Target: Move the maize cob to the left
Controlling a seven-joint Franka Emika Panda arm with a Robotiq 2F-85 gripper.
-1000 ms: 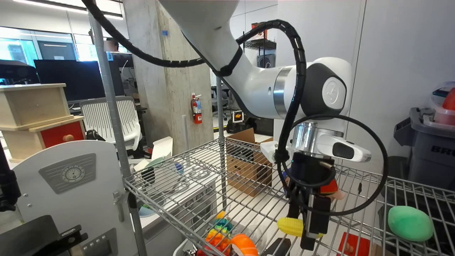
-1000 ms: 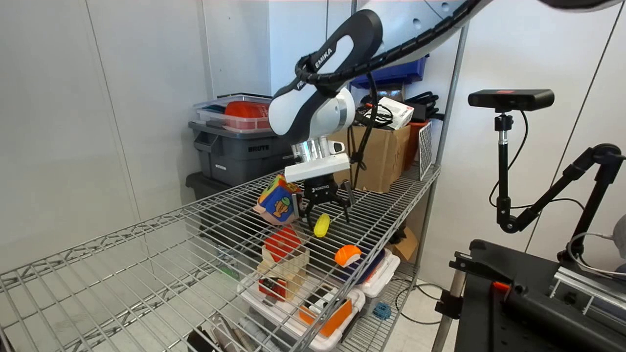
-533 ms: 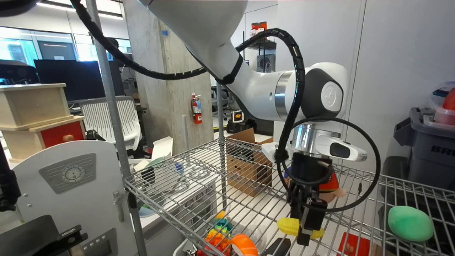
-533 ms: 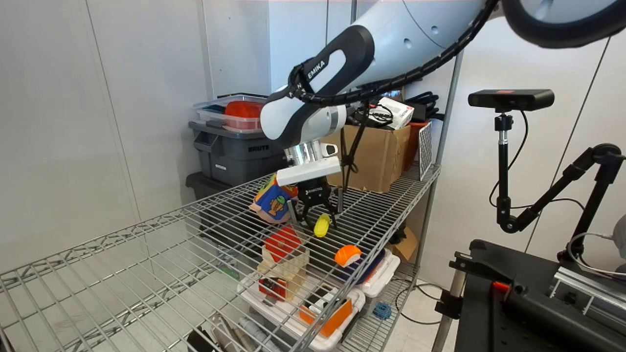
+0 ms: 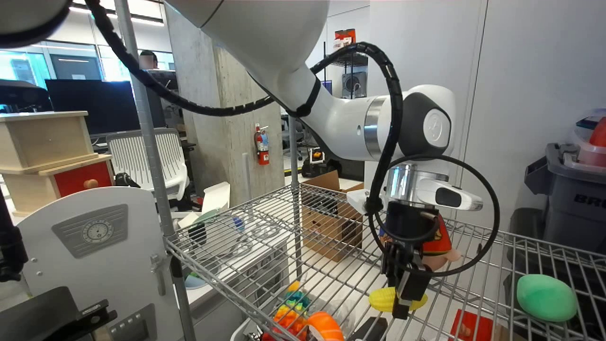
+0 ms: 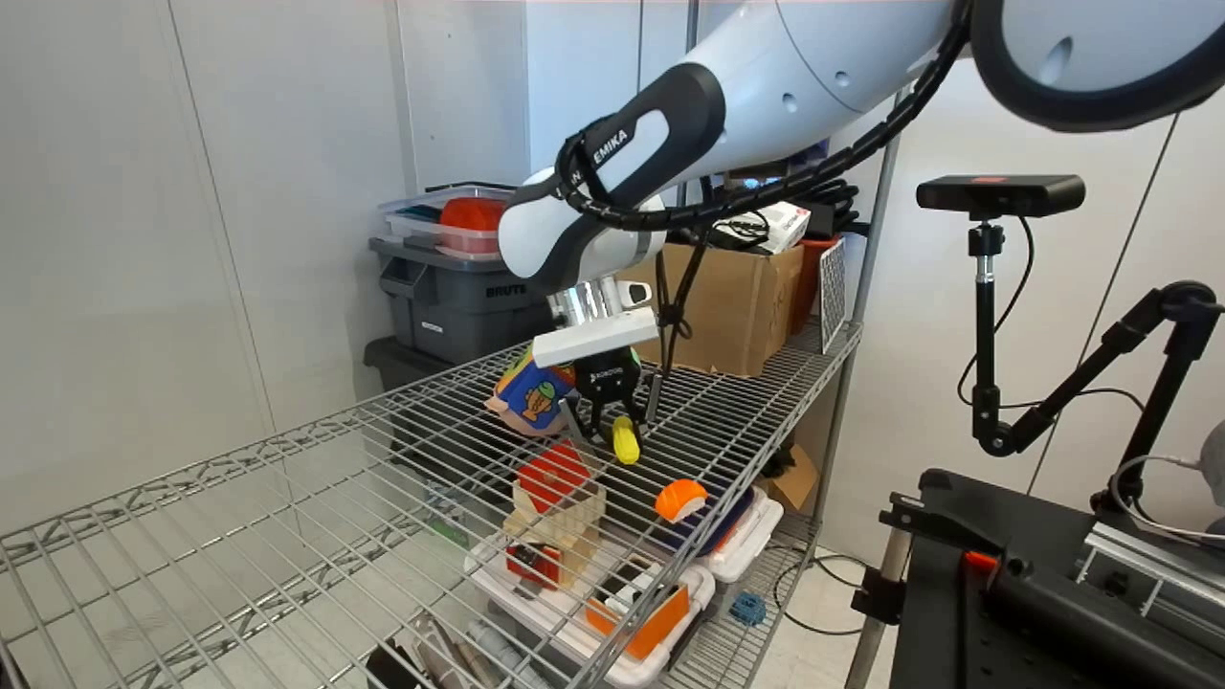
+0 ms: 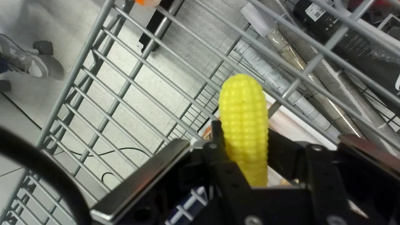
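The wire surface [image 7: 72, 74] slants across the wrist view. From the bottom edge juts the black tool [image 7: 244, 136], its fingers [image 7: 216, 134] clamped on both sides of the yellow maize cob [image 7: 242, 107], which lies right of centre, rounded end pointing up the frame.

Arm [image 5: 352, 124] angled down, gripper [image 7: 245, 137] clamped on
Both exterior views show it sloping down to the wrist [image 6: 590, 303], which sits kinda tilted, gripper pointing downward; in the wrist view the two fingers [image 7: 282, 150] press in from either side.
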